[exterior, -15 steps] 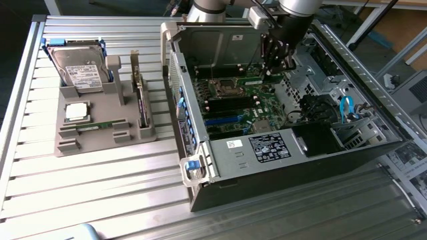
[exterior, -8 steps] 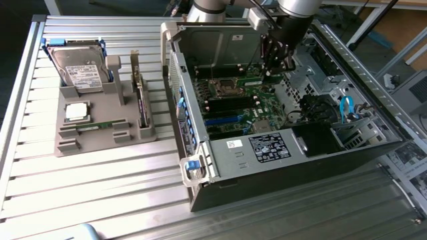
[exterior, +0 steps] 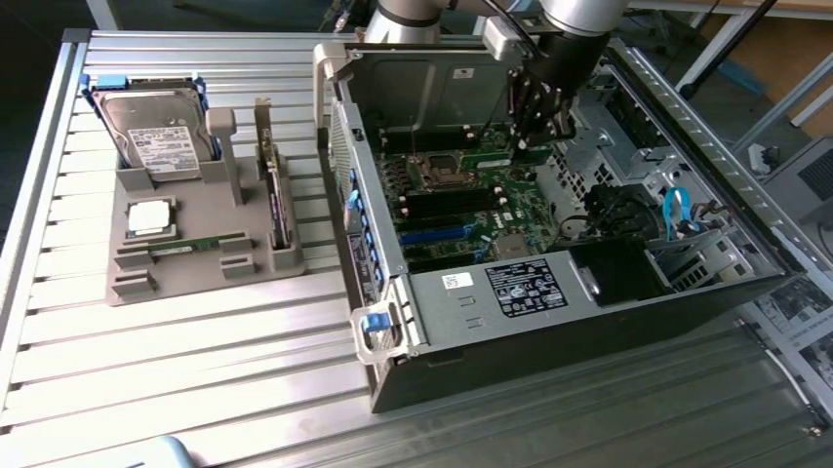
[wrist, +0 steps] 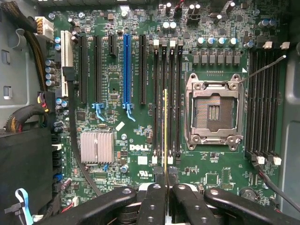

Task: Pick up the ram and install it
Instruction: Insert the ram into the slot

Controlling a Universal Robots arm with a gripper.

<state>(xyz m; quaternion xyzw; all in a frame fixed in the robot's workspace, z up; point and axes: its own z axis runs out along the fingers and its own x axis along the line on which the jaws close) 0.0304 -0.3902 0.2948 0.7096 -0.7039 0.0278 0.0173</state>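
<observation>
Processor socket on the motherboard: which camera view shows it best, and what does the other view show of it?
The wrist view: the empty processor socket faces the camera squarely, its metal frame and contact field plain. The exterior view shows it at a slant inside the computer case.
</observation>
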